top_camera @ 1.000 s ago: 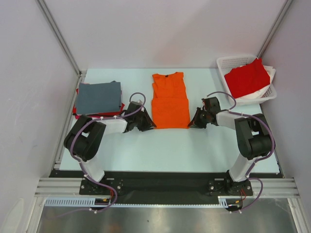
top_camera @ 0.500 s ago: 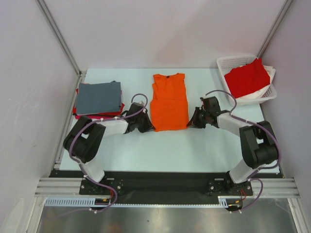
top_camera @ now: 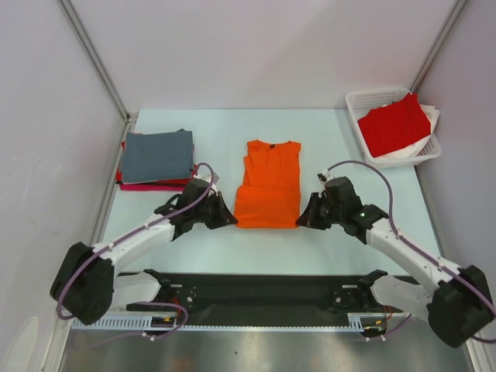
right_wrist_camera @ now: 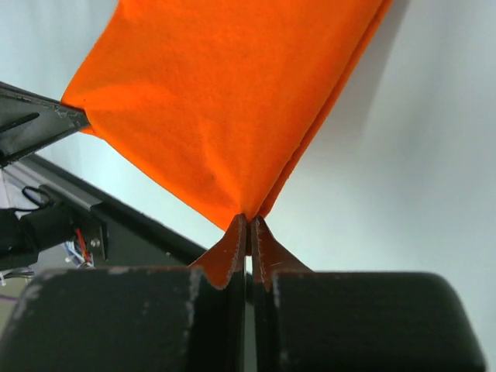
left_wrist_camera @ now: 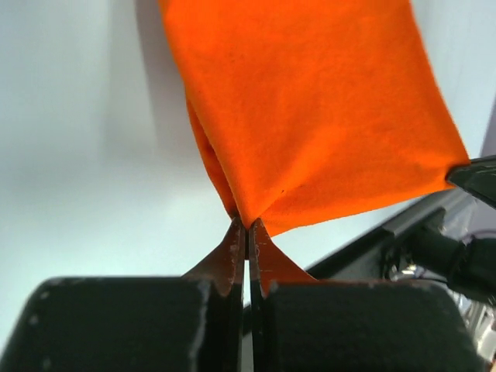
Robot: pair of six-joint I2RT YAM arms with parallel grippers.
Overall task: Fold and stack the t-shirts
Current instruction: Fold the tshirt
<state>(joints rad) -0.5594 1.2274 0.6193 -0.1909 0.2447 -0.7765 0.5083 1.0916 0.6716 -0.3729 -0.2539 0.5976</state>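
- Gripping the near hem of the orange shirt (top_camera: 268,190), both arms reach in from either side. The left gripper (top_camera: 231,222) is pinched shut on the near left corner and the right gripper (top_camera: 301,223) on the near right corner.
- Through each wrist camera the jaws meet with a nip of orange cloth between the tips. The corner is pulled up into a little peak, and more than one layer hangs from it.
- The orange shirt lies in the middle of the table (top_camera: 333,139), collar at the far end. Its sides are already turned in, so it makes a narrow strip. The far part rests flat, and only the near edge looks lifted.
- To my eye the step in hand is the crosswise fold, bringing the hem up and over toward the collar.
- That next move needs both grippers to travel away from the bases together, at the same height and pace, so the hem stays straight between them. They should set it down level with the shoulders and only then let go.
- If one side runs ahead, I'd expect the fold to come out skewed, or the tucked-in sides to slip loose.
- A folded grey shirt (top_camera: 158,155) sits at the far left, on top of another whose reddish edge (top_camera: 155,184) peeps out beneath it. That pile looks like where this one belongs once folded.
- A red shirt (top_camera: 394,126) lies loose in the white basket (top_camera: 363,99) at the far right, not yet folded.
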